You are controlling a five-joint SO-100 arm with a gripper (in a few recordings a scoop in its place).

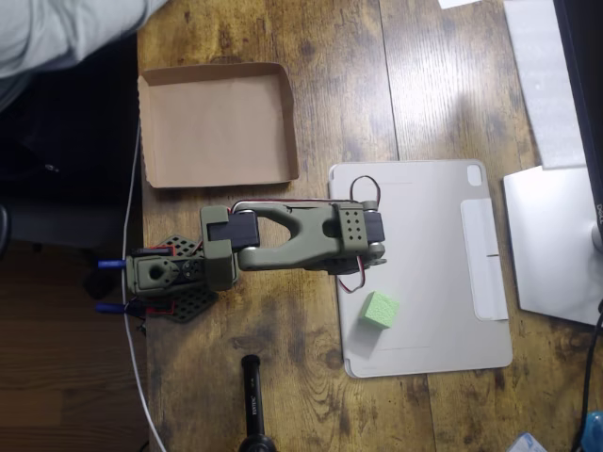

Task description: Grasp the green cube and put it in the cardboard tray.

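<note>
The green cube (380,311) lies on a grey tablet cover (433,282), near its lower left corner. The cardboard tray (155,122) sits at the table's upper left, open side up, with nothing inside. The olive-green arm (292,240) is folded across the middle of the table, its far end over the cover's left edge. Seen from straight above, the gripper (374,259) is mostly tucked beneath the arm's links, a short way above the cube and apart from it. Its fingers are too hidden to show how they stand.
The arm's base (170,278) stands at the table's left edge, with cables running down. A black stand (252,405) rises at the bottom centre. White sheets and a pale device (556,235) lie on the right. A person's sleeve (66,28) shows at top left.
</note>
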